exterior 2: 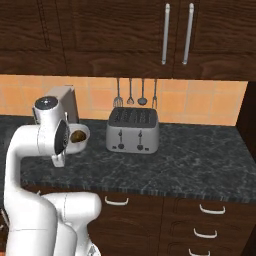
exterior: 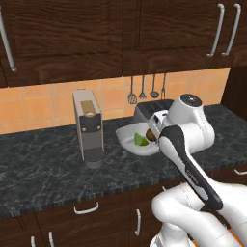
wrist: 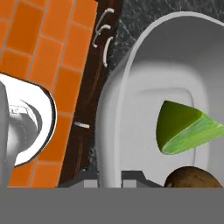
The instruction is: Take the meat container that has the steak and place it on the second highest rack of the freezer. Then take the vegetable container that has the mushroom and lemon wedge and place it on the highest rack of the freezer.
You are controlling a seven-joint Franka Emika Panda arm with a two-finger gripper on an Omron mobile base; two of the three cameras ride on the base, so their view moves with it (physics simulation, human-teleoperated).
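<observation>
Currently, the gripper (wrist: 109,177) is clamped on the near rim of the white container (wrist: 131,78), jaws nearly together on its thin wall. The container, holding the lemon wedge (wrist: 186,127) and mushroom (wrist: 194,178), appears lifted just above the counter (exterior: 43,164), between the coffee machine (exterior: 88,128) and the toaster (exterior 2: 132,131). Keep the container level while you carry it; tilting risks spilling the contents. Maintain grip, and clear both appliances before you turn toward the freezer.

Even, bright rendered light, no glare; soft shadow inside white container (wrist: 131,109) at 9 o'clock; pics low-res, slightly soft.
</observation>
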